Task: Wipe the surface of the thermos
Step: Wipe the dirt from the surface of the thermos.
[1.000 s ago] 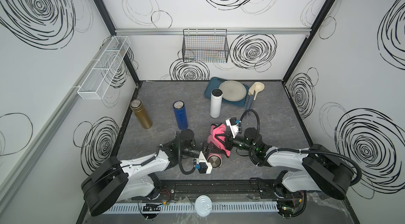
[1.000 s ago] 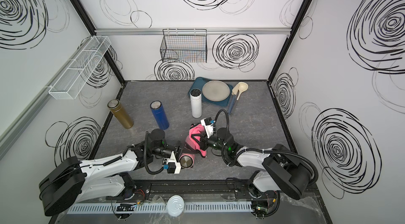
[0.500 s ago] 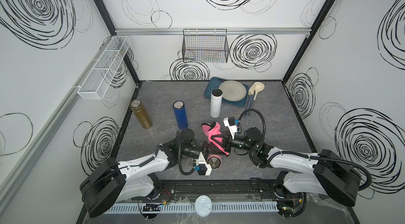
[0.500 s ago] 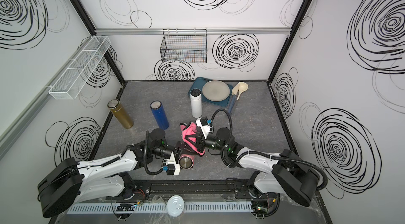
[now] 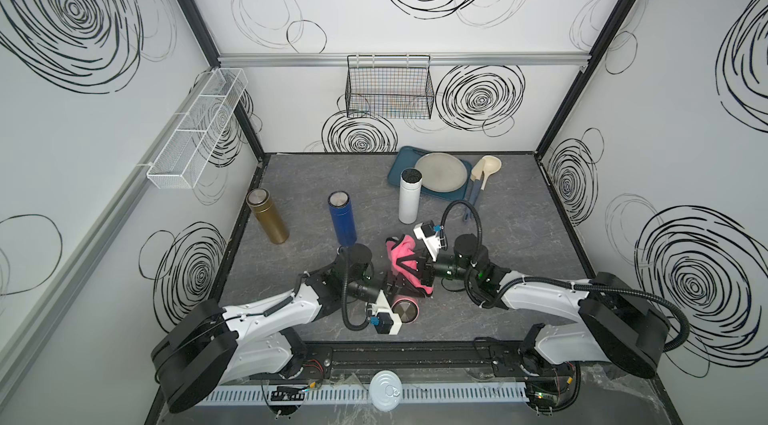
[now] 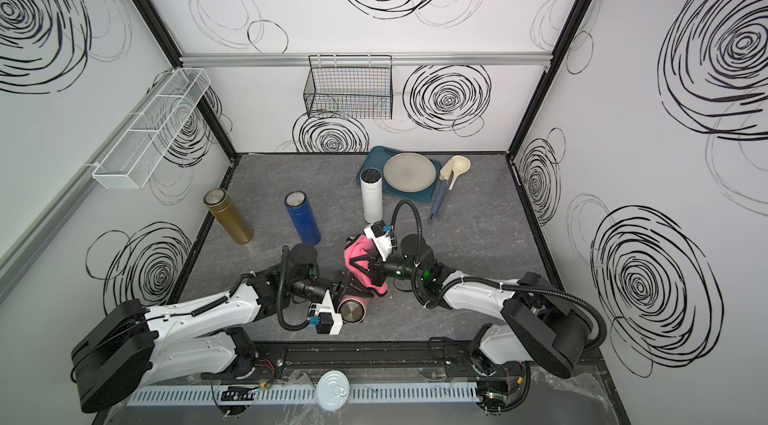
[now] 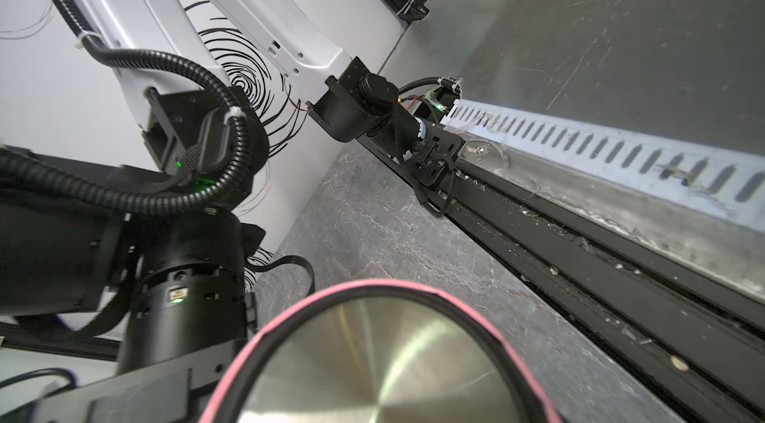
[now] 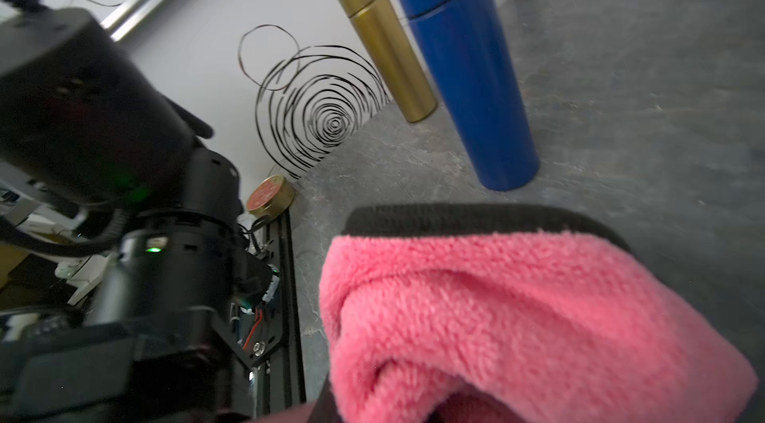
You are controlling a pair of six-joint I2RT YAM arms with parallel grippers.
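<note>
Your left tool [image 5: 390,285] grips the pink thermos [image 5: 405,312], lower middle; your right tool [image 5: 420,273] pinches the pink cloth [image 5: 401,254] above.

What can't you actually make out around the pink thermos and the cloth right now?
Pink thermos body: in both top views, mostly covered by the pink cloth and left gripper.
Its metal end: partly cut off by the left wrist view's edge.
Right gripper fingertips: buried in cloth in top and right wrist views.

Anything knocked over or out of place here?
Pink thermos is held in the left gripper; gold, blue and white ones stand. A can sits on the slotted front strip, off the table.
</note>
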